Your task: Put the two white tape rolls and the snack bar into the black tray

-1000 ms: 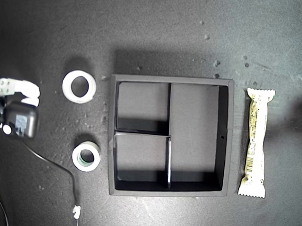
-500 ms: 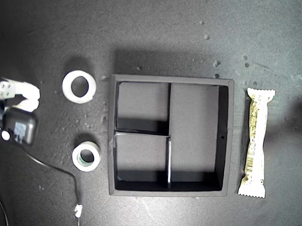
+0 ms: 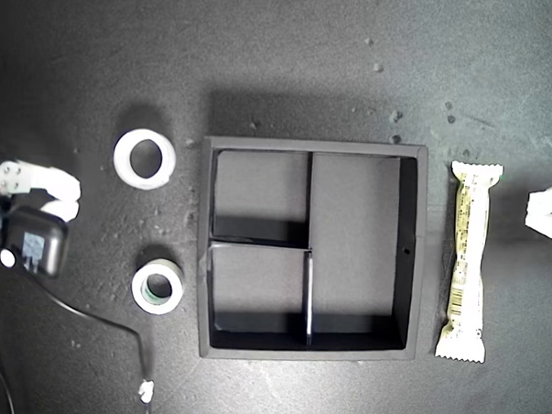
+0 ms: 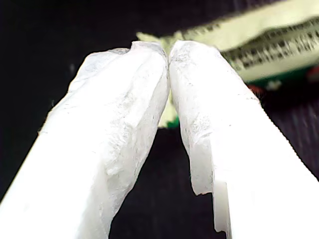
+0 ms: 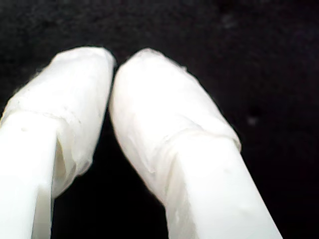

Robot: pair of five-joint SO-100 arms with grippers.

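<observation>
Nothing lay in the black tray [image 3: 316, 146]; both claws were pinched together, holding nothing.
Left of it in the exterior view sat the all-white roll [image 3: 144, 158] and grey-cored roll [image 3: 158, 286], beside my second gripper [image 3: 71, 189]. My first gripper [image 3: 532, 207] neared the snack bar [image 3: 468, 260]; its print was unreadable.

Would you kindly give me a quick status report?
My first gripper shut, empty, near snack bar. My second gripper shut, empty. Both tape rolls outside black tray. Nothing blocking.
</observation>
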